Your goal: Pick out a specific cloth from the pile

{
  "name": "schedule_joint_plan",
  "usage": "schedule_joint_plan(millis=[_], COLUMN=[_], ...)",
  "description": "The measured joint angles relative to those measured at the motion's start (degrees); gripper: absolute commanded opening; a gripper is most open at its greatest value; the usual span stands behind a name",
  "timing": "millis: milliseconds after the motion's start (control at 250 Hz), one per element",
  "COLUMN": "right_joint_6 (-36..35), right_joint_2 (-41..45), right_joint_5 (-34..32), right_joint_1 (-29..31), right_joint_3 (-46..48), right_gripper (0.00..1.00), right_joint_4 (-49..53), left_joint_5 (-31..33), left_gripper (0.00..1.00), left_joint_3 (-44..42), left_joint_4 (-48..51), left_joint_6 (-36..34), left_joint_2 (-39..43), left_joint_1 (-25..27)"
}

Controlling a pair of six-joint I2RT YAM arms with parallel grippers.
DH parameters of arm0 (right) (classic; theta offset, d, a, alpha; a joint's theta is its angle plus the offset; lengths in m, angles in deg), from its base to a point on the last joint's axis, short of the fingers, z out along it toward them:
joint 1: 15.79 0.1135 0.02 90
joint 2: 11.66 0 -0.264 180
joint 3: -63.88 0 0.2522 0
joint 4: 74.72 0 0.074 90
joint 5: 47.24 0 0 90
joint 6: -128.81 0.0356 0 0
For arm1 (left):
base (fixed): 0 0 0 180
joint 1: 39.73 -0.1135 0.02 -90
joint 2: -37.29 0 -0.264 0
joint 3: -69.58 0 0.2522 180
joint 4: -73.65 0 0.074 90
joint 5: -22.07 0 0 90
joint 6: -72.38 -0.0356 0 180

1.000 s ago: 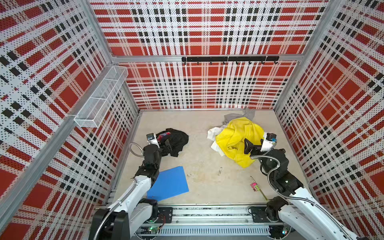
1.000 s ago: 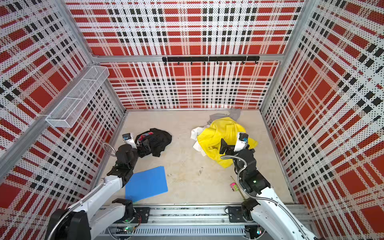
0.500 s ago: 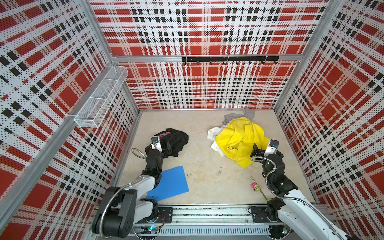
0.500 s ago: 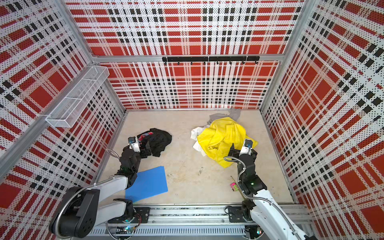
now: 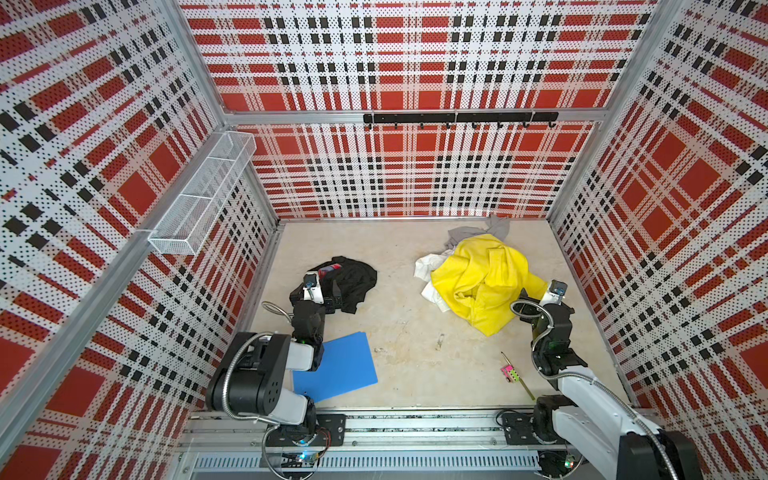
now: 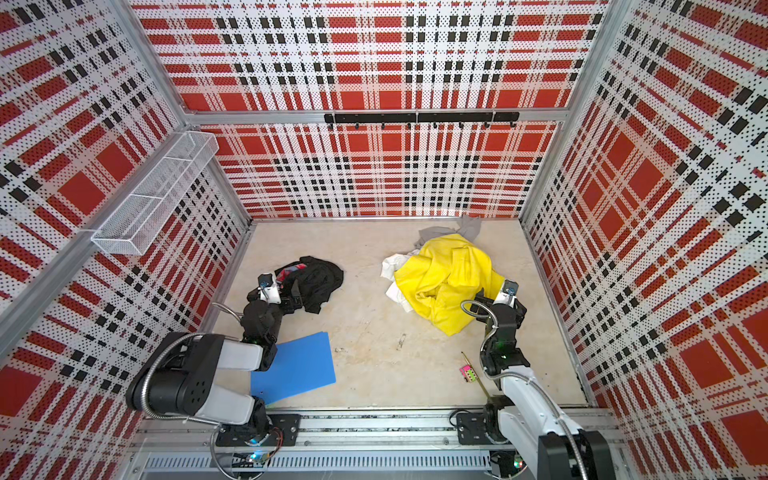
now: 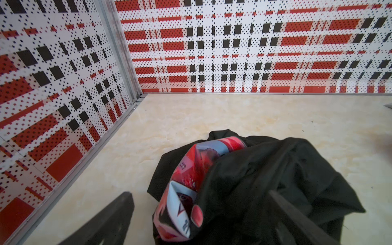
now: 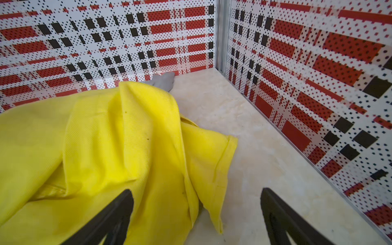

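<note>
Two arms drawn back — fingers apart, cloth unmoved

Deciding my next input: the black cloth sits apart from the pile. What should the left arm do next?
Probably draw the left gripper back, clear of the black cloth: its jaws stand open, holding nothing, and the cloth already lies well apart from the mostly yellow pile.
</note>
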Motion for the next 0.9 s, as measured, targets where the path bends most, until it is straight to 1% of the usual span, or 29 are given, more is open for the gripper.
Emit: schedule_joint_plan(millis=[60,248,420,820,901], right_joint_6=[-0.55,-1.25,-2.49,-6.67,-7.56], right_joint_2=[-2.82,-11.72,-16.74,-24.26,-26.4], right_joint_5=[0.07,-0.33,-0.9,-2.1,-1.99], right_joint_1=[-0.13,-0.17,-0.26,-0.26,-0.26], right_joint_3=[0.37,1.18,1.18,0.09,0.07], right_gripper=[1.0,1.0,1.0,1.0,1.0], right_joint_4=[-3.37,-13.44,-19.96,-31.32,-35.1], left_joint_5=[-0.87,-5.4,-7.96,-9.03,-9.07], left_gripper=[0.99,0.99,0.99,0.99,0.99], left_joint_3=[0.02,2.58,3.67,3.67,3.67], left_joint_4=[-1.29,-0.48,-0.02,0.79,0.81], left_joint_6=[-0.04,0.68,1.18,1.79,1.92], left_joint_2=[-1.95,-2.1,-2.1,-2.1,-2.1], left_joint_1=[-0.13,-2.34,-3.63,-3.67,-3.67])
